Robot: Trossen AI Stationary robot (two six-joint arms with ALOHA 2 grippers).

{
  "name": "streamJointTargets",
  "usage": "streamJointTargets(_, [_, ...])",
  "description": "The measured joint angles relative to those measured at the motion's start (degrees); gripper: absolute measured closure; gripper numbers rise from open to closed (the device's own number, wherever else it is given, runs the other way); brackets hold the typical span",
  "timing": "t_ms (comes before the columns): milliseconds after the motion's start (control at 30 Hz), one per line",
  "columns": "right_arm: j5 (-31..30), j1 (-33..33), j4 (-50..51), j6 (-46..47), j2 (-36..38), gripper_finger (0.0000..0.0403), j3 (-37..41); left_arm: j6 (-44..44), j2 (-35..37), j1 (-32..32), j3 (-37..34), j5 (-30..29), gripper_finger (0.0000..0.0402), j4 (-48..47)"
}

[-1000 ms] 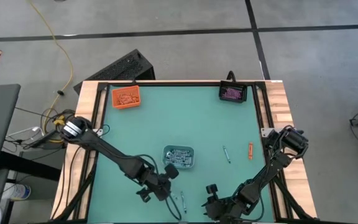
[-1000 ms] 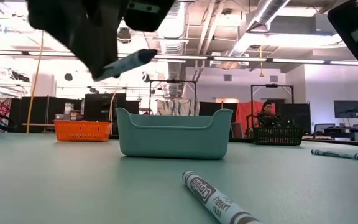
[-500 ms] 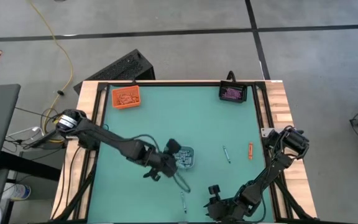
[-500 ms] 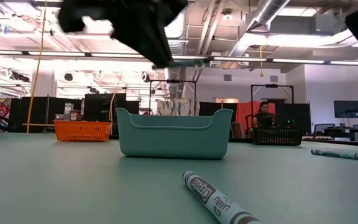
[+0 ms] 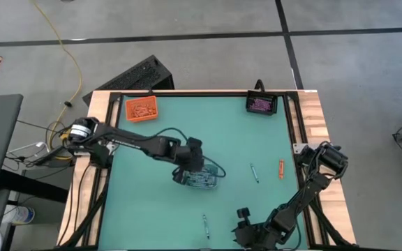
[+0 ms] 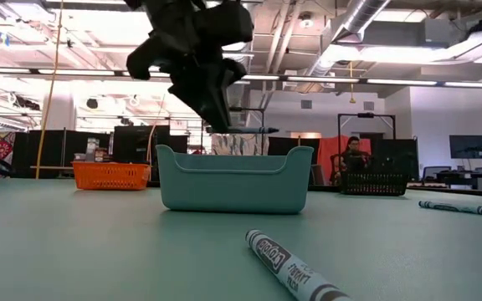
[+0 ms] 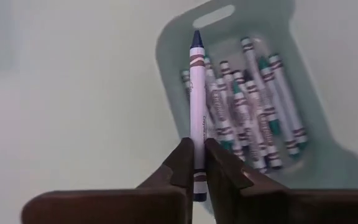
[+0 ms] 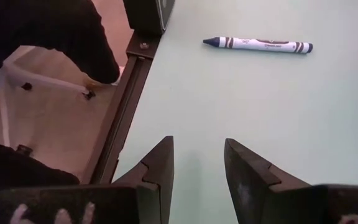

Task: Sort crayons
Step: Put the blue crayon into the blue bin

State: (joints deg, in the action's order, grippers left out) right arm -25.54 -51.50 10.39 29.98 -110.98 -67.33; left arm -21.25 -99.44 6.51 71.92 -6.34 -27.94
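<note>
My left gripper hangs over the teal tray, shut on a blue crayon. The tray holds several paper-wrapped crayons. In the low view the held crayon shows above the tray's rim. Loose crayons lie flat on the green table: a grey-blue one, an orange one and one near the front edge. My right gripper stands open low at the near right corner, with that front crayon lying ahead of it. My left gripper pinches the blue crayon between its two fingers close to the blunt end. The fingers slant down from the table's left. The crayon runs on forward past the fingertips, its pointed tip out front. It is lifted clear, above the tray.
An orange tray sits at the far left corner and a black tray at the far right, both with crayons in them. A wooden frame with dark rails borders the table. Open green surface lies left of the teal tray.
My left gripper has swung from the table's near edge toward the far edge, carrying the blue crayon clear of the table, and now hangs over the teal tray. It has rolled on the way. The right gripper has kept still.
</note>
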Motion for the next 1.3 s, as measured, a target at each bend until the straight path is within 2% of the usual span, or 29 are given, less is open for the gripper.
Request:
streamJointTargets(133, [-0.1,-0.2,0.5,-0.2,0.0,0.0269,0.0,3.0,0.0,-1.2,0.0,4.6,0.0356,-0.7])
streamJointTargets(433, [-0.3,-0.2,1.3,-0.1,0.0,0.0269,0.0,3.8,0.0,-1.1,0.0,4.1,0.0271,-1.1])
streamJointTargets(567, [-0.3,-0.3,1.4,0.6,0.0,0.0269,0.0,3.5,0.0,0.0,0.0,4.0,0.0246,-0.9])
streamJointTargets(800, [-0.3,-0.3,6.0,6.2,0.0,0.0269,0.0,0.0,0.0,6.3,0.0,4.9,0.0244,3.0])
streamJointTargets(1033, [-0.2,-0.3,13.0,16.0,0.0,0.0269,0.0,-2.2,0.0,13.7,0.0,5.1,0.0244,8.4])
streamJointTargets(1300, [-0.2,-0.3,17.0,24.2,0.0,0.0269,0.0,-2.2,-0.8,18.6,0.1,8.1,0.0244,15.6])
